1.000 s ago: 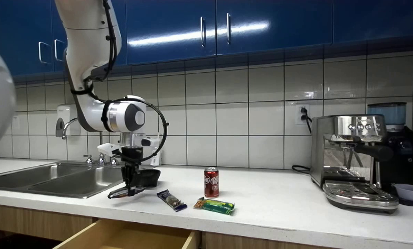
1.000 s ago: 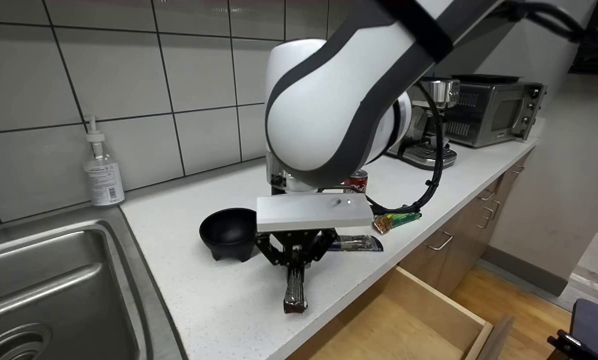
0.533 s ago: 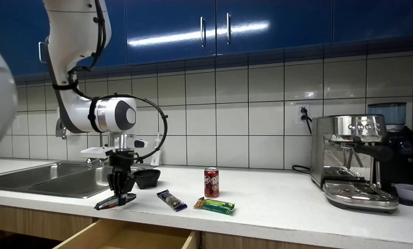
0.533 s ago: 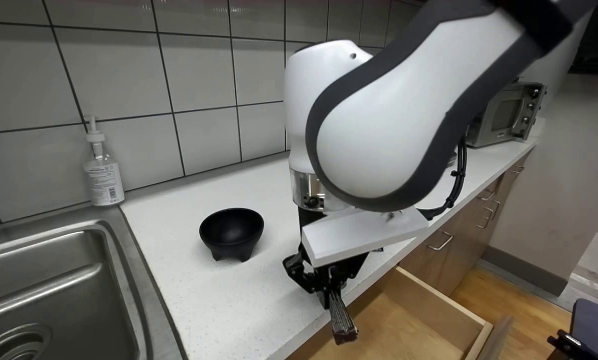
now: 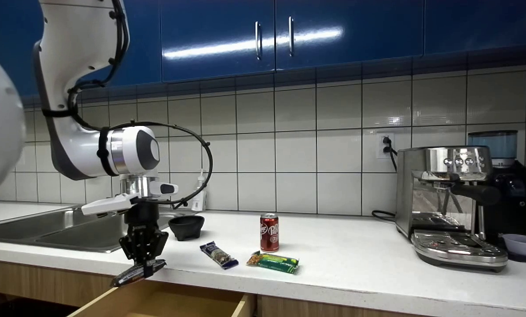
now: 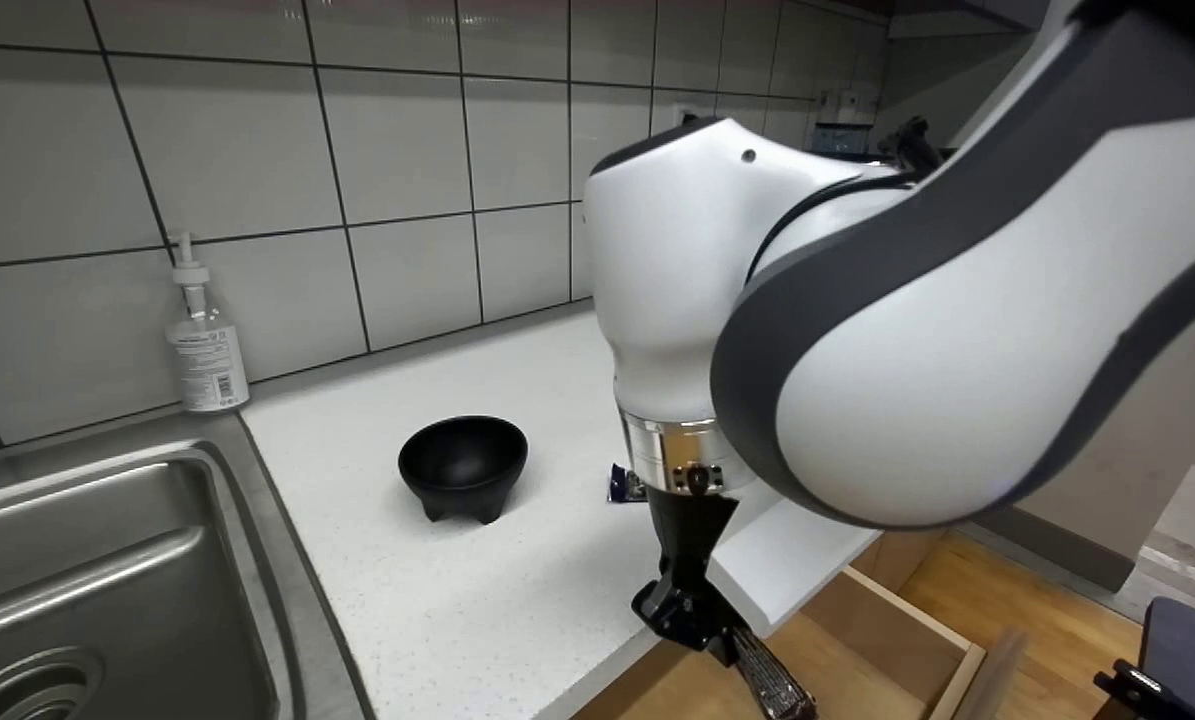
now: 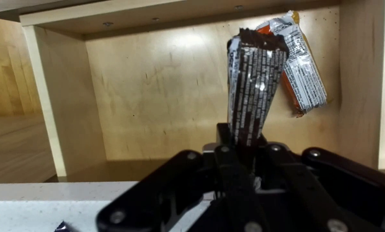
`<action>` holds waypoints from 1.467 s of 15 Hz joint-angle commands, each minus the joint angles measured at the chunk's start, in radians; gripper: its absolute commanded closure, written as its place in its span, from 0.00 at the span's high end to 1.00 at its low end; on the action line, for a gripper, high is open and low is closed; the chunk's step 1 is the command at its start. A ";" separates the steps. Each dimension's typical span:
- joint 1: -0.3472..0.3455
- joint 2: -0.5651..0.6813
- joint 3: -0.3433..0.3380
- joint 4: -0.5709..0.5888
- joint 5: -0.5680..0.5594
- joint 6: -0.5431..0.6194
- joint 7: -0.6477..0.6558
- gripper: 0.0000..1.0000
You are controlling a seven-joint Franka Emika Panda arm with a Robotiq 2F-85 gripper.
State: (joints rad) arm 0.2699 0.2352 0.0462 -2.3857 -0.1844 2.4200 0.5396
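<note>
Glossy blue cabinets [image 5: 218,26] above pale tiled wall [image 5: 340,149]; wood-toned floor [image 6: 1047,605].

Glare streaks the blue cabinets [image 5: 218,39]; the wrist view's foreground seems blurred.

drawer [image 5: 188,299] cropped, held bar [image 7: 255,90] partly hidden

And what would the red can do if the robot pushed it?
The red can might tip, since it stands upright, taller than wide. Once down, its round sides would probably let it roll. Its smooth, shiny surface may be slippery.
</note>
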 commanded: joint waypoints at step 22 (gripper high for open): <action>0.077 0.089 -0.003 -0.059 -0.046 0.120 0.143 0.50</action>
State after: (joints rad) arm 0.3415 0.3359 0.0512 -2.4436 -0.2322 2.5515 0.6586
